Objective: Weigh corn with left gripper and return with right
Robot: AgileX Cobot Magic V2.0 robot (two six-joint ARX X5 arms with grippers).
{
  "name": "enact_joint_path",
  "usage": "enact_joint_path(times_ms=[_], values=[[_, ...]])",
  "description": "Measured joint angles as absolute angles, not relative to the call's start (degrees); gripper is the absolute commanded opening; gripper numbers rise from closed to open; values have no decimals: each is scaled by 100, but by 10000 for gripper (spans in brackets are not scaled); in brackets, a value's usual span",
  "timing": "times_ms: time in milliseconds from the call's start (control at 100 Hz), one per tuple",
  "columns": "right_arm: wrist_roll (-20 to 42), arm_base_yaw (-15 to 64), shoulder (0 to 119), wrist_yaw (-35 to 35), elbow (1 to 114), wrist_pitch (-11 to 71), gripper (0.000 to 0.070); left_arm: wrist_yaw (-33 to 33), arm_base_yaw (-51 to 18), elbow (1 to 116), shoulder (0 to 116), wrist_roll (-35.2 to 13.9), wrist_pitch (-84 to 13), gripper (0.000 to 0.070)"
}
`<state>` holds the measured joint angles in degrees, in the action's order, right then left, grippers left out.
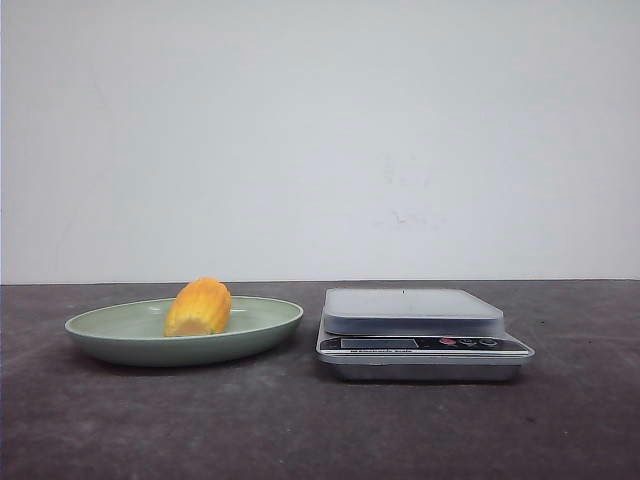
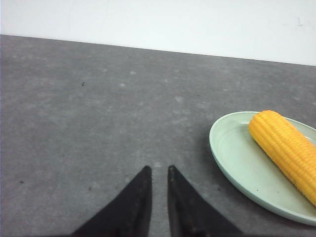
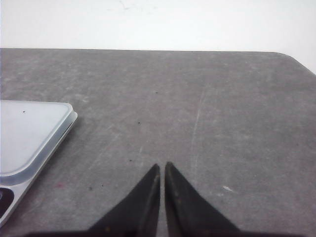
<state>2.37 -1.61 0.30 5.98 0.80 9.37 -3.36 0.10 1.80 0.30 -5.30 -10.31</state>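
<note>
The orange-yellow corn (image 1: 200, 307) lies in the pale green plate (image 1: 100, 335) at the left of the table. The scale (image 1: 420, 345), with its flat grey platform bare, stands to the right of the plate. In the left wrist view the corn (image 2: 286, 148) rests in the plate (image 2: 232, 153), off to one side of my left gripper (image 2: 158, 170), which is empty with only a narrow gap between its jaws. My right gripper (image 3: 162, 165) is shut and empty over bare table, with the scale (image 3: 29, 133) off to its side. Neither gripper shows in the front view.
The dark grey table (image 1: 300, 430) runs back to a plain white wall (image 1: 320, 140). The table's rounded far corner (image 3: 296, 59) shows in the right wrist view.
</note>
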Motion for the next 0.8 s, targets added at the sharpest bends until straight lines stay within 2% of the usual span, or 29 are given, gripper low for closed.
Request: enact_joint_path(times_ms=[600,800], values=[[353,-47,30,596,80,950,11,-336,10,180,30,-534,-1031,16],[515,-47,30,604,80,934,6,-336,10,180,30,-972,-976,12]])
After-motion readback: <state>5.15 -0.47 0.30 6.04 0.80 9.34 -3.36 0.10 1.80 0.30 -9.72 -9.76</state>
